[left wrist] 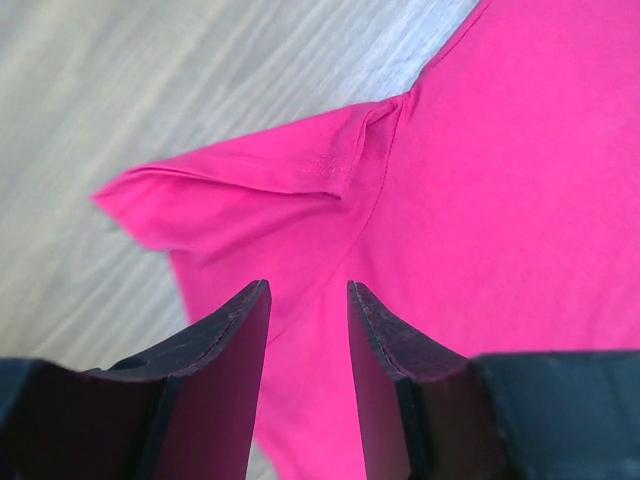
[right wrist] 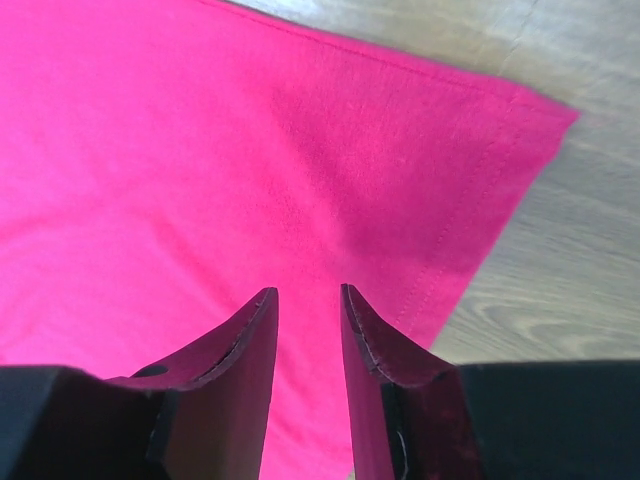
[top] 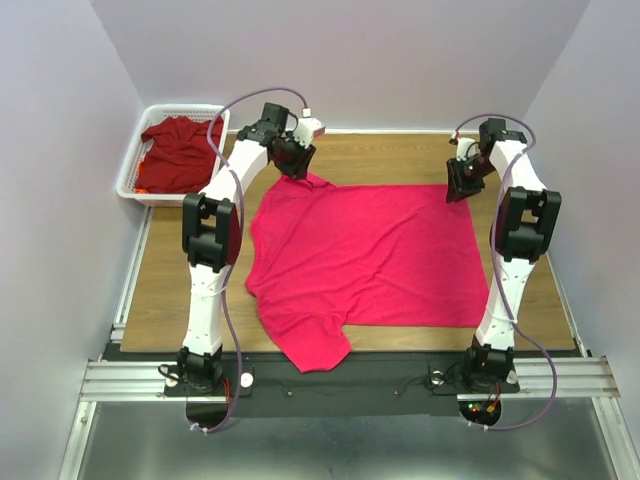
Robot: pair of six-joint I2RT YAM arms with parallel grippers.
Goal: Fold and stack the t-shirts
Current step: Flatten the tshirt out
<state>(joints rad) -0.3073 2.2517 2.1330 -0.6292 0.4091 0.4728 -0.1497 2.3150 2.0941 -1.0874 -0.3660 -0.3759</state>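
One pink t-shirt [top: 380, 250], one maroon t-shirt [top: 180, 148] (in basket [top: 131, 168]).

Bright, even light; only faint soft shadows on the counter [top: 400, 150]. In wrist views the pinkish-red t-shirt [left wrist: 500, 200] looks oversaturated, the counter pale and slightly blurred.

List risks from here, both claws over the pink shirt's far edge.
1. Left claw is over the creased far sleeve; a pinch may catch only one layer, skewing the fold.
2. Right claw sits inboard of the hem corner, which may flop loose.
3. Near sleeve overhangs the table edge and could drag or snag.
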